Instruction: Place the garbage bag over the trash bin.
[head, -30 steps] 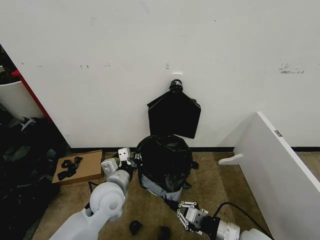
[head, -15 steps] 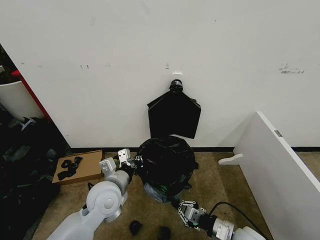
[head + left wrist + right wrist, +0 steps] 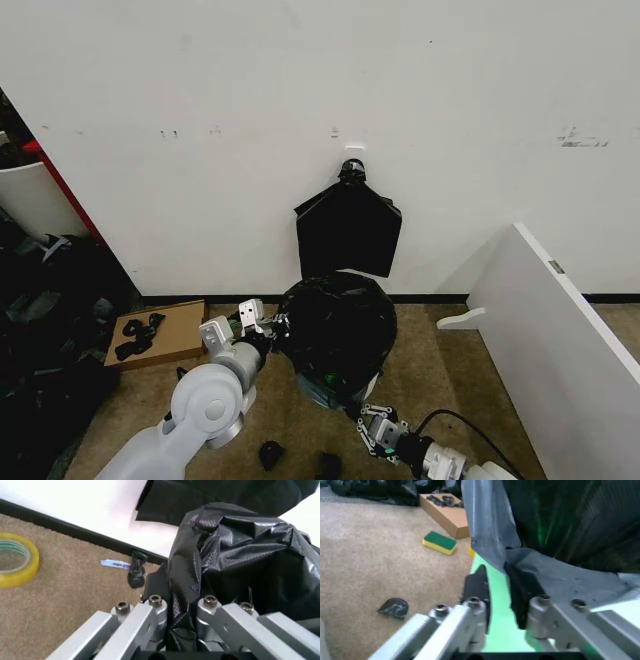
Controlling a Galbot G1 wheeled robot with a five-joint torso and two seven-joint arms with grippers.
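Note:
The glossy black garbage bag (image 3: pixel 338 325) is draped over the trash bin (image 3: pixel 333 391), whose pale lower wall shows under the bag's hem. My left gripper (image 3: pixel 258 318) is at the bag's left side. In the left wrist view it (image 3: pixel 182 609) is shut on a bunched fold of the bag (image 3: pixel 240 555). Low at the bin's front right, well above the floor, is my right gripper (image 3: pixel 375 428). In the right wrist view it (image 3: pixel 497 592) stands open just under the bag's greyish hem (image 3: pixel 495 536), with the bin's pale wall (image 3: pixel 497 630) showing between its fingers.
A flat black sheaf of bags (image 3: pixel 348 230) hangs on the wall behind. A cardboard box (image 3: pixel 160 335) with black scraps lies left, and a white board (image 3: pixel 560 330) leans at the right. A tape roll (image 3: pixel 15 564), a sponge (image 3: pixel 440 543) and dark scraps (image 3: pixel 270 455) lie on the carpet.
The bag's bulk has shifted right and slightly down, covering more of the bin. My right gripper has drawn back and lower. The left gripper has stayed on the bag's left side.

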